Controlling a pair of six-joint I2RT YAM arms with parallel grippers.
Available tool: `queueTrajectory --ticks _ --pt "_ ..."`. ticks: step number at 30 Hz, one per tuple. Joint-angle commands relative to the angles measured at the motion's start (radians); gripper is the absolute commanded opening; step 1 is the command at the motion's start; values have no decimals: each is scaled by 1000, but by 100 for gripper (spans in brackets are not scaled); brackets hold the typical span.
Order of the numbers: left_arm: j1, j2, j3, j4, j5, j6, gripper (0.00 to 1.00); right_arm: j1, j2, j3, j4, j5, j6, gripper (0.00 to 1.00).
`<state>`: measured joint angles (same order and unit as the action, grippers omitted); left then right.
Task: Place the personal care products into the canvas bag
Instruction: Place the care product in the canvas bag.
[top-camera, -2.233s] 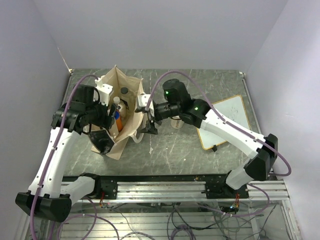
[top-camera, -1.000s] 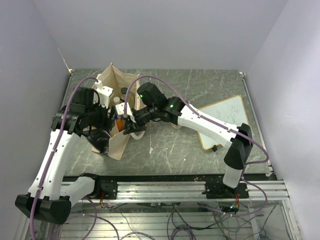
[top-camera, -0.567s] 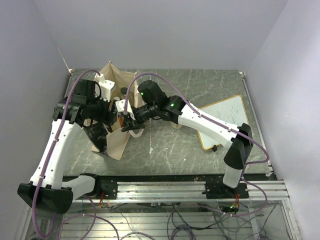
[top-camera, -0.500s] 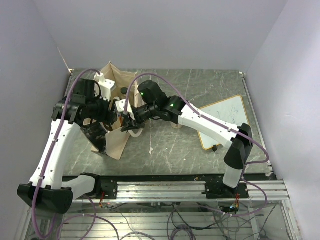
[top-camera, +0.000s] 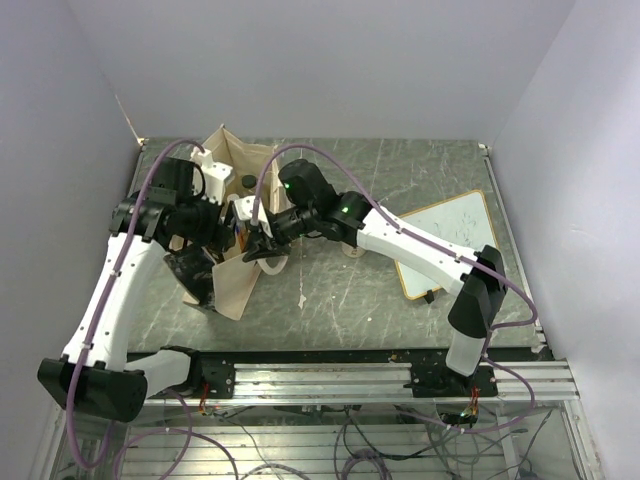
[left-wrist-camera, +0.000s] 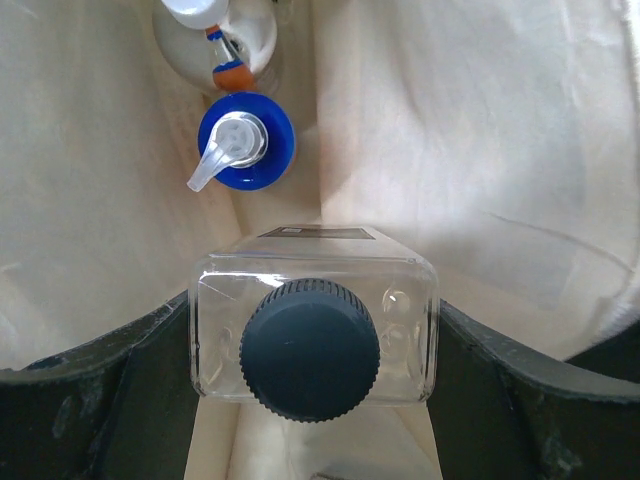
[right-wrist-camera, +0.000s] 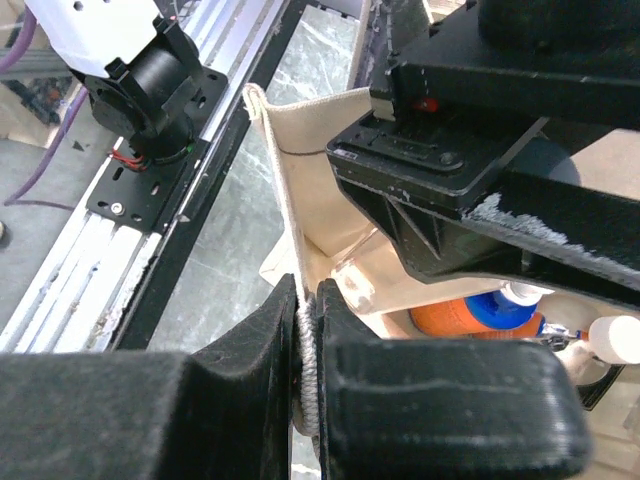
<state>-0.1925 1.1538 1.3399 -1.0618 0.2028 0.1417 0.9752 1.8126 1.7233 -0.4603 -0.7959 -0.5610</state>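
Observation:
The canvas bag (top-camera: 236, 286) stands open at the table's left. My left gripper (top-camera: 222, 230) is down inside its mouth, shut on a clear bottle (left-wrist-camera: 310, 340) with a dark cap; the fingers (left-wrist-camera: 150, 400) press both flat sides. Below it in the bag stand a blue-and-orange bottle (left-wrist-camera: 243, 150) with a white pump and a pale bottle (left-wrist-camera: 250, 40). My right gripper (right-wrist-camera: 308, 340) is shut on the bag's rim (right-wrist-camera: 285, 210), holding the bag's near wall out. The blue-and-orange bottle (right-wrist-camera: 490, 312) also shows past it. A cream bottle (top-camera: 352, 250) peeks from behind the right arm.
A wood-framed whiteboard (top-camera: 447, 240) lies at the right of the table. A small pale object (top-camera: 302, 299) lies on the table in front of the bag. The two wrists are close together over the bag. Grey walls close in the left and right sides.
The left gripper has moved a little farther back over the bag's mouth with the clear bottle. The right gripper has kept its hold on the rim, almost still.

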Motion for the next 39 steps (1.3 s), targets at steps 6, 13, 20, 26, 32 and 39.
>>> queueTrajectory --ticks 6,13,20,26,32,39 --pt "8 9 -85 215 2 -18 7 -26 -50 38 103 -101 63 0" --pt "8 76 -78 250 43 -123 7 -36 -37 61 84 -105 24 0" --pt "8 71 -47 245 36 -107 7 -59 -32 58 99 -128 28 0" --pt "9 68 -116 182 -55 -89 7 -75 -38 50 127 -142 47 0" --pt "8 1 -218 243 -82 -71 7 -86 -44 44 136 -146 50 0" --pt "8 -1 -319 333 -83 -68 7 -92 -36 40 144 -149 49 0"
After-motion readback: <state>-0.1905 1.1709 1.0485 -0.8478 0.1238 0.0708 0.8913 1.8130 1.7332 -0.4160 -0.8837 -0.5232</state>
